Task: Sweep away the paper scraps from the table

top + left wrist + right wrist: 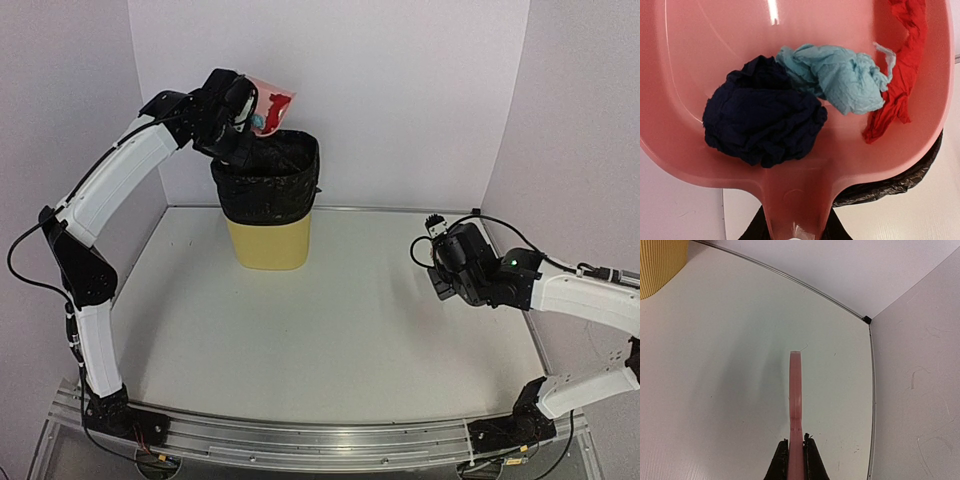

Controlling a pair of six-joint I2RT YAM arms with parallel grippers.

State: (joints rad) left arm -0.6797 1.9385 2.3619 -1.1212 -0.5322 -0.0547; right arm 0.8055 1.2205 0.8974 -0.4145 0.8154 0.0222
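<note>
High at the back left, my left gripper [232,108] is shut on the handle of the pink dustpan [272,100], which it holds tilted over the bin [268,235]. In the left wrist view the dustpan [690,55] carries three paper scraps: a navy wad [762,120], a light blue wad [835,77] and a red strip [902,75]. The left gripper [796,235] clamps the handle at the bottom edge. My right gripper [437,265] hovers over the table [330,330] at the right, shut on the pink brush [796,400], which shows edge-on.
The yellow bin is lined with a black bag [265,170] and stands at the back centre-left. The bag's rim [900,180] shows just under the dustpan. White walls [920,390] close in the table at the back and both sides. A metal rail [320,440] runs along the front.
</note>
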